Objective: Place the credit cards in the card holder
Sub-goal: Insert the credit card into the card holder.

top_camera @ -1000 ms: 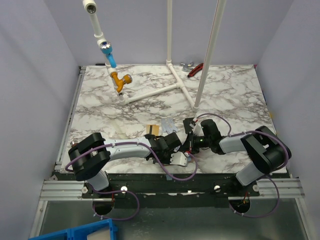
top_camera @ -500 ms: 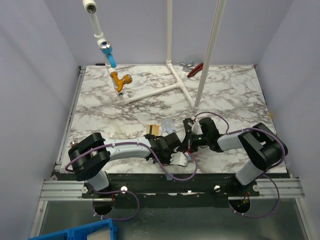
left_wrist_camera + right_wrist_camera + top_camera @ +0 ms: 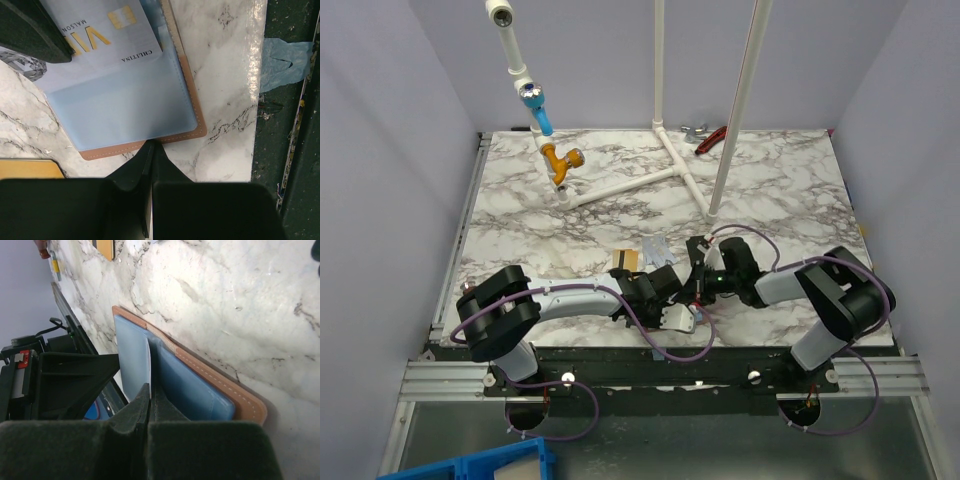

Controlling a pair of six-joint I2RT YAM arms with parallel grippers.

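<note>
Card holder (image 3: 125, 107) lies open and flat on the marble table (image 3: 225, 60) close to its near edge, tan border outward, pale blue pockets facing up. Light blue card (image 3: 100, 30) sits partly inside the upper pocket, its printed end protruding. The right gripper (image 3: 150, 395) has its jaws pinched together on that card; the right wrist view shows the card edge-on as a thin pale line rising from between the fingertips into the pocket. The left gripper (image 3: 150, 150) is closed with nothing between its jaws, its joined tips touching the holder's tan edge on the side opposite the card. Writing on the card, read inverted in the left wrist view: large gold letters "VI", the rest covered by the right gripper's dark finger; small print reading roughly "MALSON" and "CHLLTINA", not fully certain; a gold chip mark near the top. The gold card (image 3: 27, 167) lies just beside the holder, apart from it. The left wrist view alone shows the print; a crumpled blue scrap (image 3: 280, 57) on the dark rail past the table edge shows in the top view too. The top view hides the holder under both wrists but shows the gold card and the silvery-grey card (image 3: 655, 246) side by side just beyond the grippers, and a white pipe frame (image 3: 665, 150) at the far end.
</note>
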